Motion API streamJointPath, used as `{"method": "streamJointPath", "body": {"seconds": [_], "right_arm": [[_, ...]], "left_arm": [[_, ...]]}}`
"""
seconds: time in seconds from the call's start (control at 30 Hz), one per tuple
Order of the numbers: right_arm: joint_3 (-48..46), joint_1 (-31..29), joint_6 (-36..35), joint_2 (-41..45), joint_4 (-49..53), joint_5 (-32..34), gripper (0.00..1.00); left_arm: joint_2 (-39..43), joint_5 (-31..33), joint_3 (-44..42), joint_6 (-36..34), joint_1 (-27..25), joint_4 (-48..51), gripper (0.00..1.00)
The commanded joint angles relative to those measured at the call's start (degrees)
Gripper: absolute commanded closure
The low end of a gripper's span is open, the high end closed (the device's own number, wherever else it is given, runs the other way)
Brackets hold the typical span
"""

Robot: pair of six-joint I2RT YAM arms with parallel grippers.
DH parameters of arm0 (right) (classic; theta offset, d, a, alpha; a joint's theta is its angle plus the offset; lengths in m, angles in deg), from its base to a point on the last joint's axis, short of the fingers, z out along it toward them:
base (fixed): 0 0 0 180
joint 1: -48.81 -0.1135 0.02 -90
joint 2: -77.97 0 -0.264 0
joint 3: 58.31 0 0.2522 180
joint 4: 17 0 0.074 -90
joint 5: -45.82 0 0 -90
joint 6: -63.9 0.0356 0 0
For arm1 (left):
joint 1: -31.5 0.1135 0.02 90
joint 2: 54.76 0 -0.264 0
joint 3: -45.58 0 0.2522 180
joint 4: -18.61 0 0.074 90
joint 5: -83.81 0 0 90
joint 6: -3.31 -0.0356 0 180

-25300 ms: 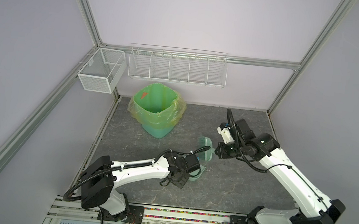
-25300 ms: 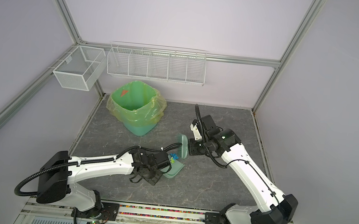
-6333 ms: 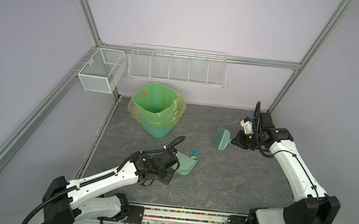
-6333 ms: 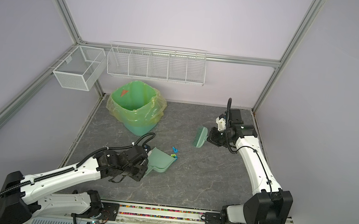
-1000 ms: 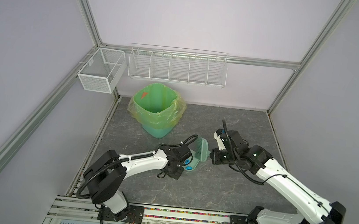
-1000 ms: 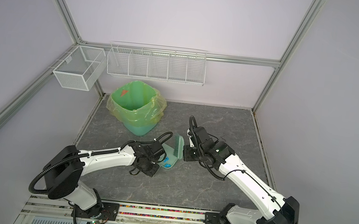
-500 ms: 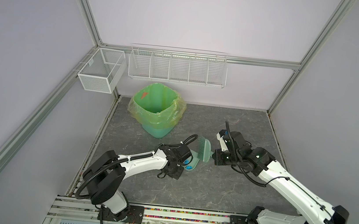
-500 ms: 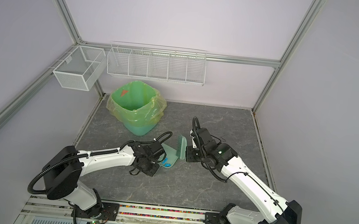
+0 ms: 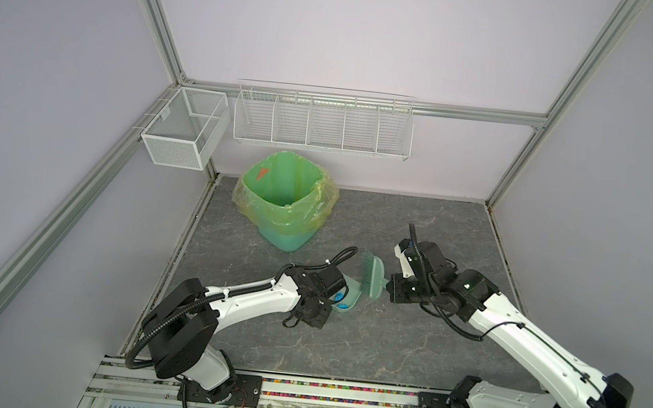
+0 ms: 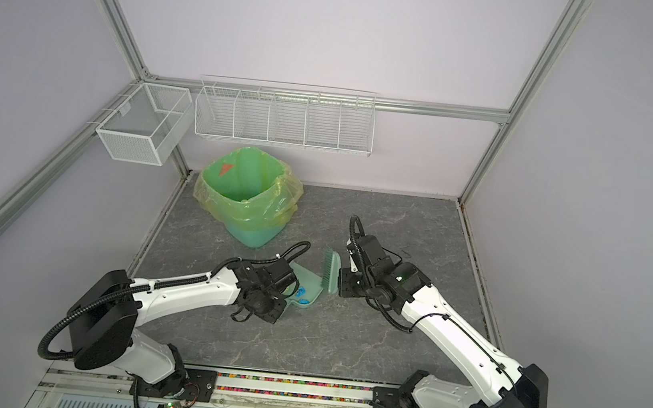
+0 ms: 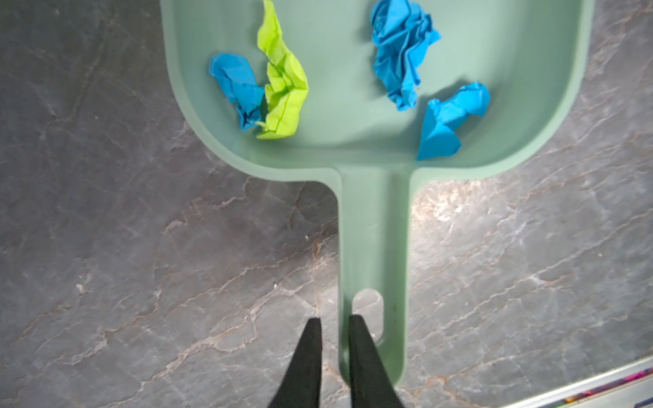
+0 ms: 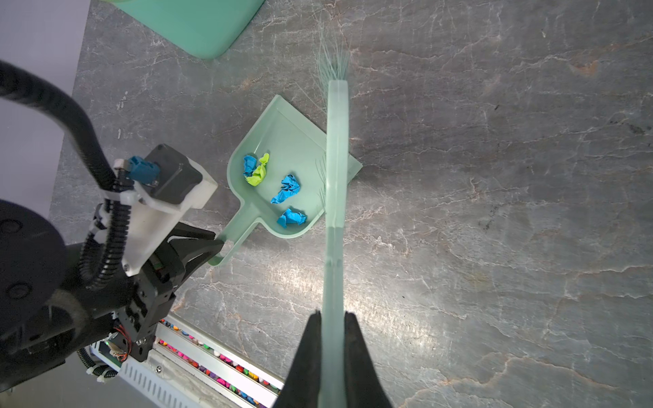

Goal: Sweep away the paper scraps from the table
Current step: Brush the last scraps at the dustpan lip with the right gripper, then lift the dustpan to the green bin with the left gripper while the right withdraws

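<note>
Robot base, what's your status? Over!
Right gripper shut on brush. Left gripper open astride dustpan handle rim. Paper scraps in dustpan. Brush across its mouth.

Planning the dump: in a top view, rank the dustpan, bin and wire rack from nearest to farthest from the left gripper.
1. dustpan, handle at the left gripper.
2. bin, farther back, to the left.
3. wire rack, on the back wall.

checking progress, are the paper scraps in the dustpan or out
In: the paper scraps, three blue, one lime-green, lie inside the dustpan; none shows on the table.
</note>
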Motion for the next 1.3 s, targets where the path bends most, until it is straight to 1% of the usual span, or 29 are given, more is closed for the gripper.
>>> {"method": "streamJointPath", "body": {"seconds": [0.0,0.23,0.6,0.63,0.67,0.87,1.03,1.17,1.27], "right_arm": [[-0.78,0.17,0.92,1.12,-1.64,-0.47,0.93],[-0.84,0.29,0.86,1.56,-1.36,-0.01,0.93],[-0.86,0.26,0.48,2.35,-0.76,1.12,0.93],[-0.86,0.31,0.44,2.48,-0.74,1.17,0.93],[-0.93,0.31,0.44,2.62,-0.76,1.17,0.93],[-1.12,0.35,0.37,3.38,-0.23,1.83,0.93],[-1.39,0.34,0.53,4.32,0.11,2.12,0.93],[-1.39,0.56,0.22,5.31,1.11,3.78,0.93],[-1.72,0.77,0.19,6.27,1.72,4.22,0.93]], "left_arm": [[0.91,0.68,-0.69,1.52,-0.69,0.94,0.82],[-0.11,0.31,-0.89,1.86,-1.35,0.39,0.83],[-0.26,1.19,0.28,1.87,-1.37,1.09,0.94],[-0.25,1.42,0.38,1.87,-1.35,1.29,0.96],[-0.26,1.48,0.50,1.83,-1.37,1.50,1.00],[0.23,2.40,1.32,1.54,-1.35,1.95,1.00],[2.03,6.41,4.63,0.56,-1.35,4.45,1.00],[5.48,11.49,7.32,-0.11,-1.35,5.51,1.00],[6.74,15.96,11.01,-1.46,-1.35,8.44,1.00]]}}
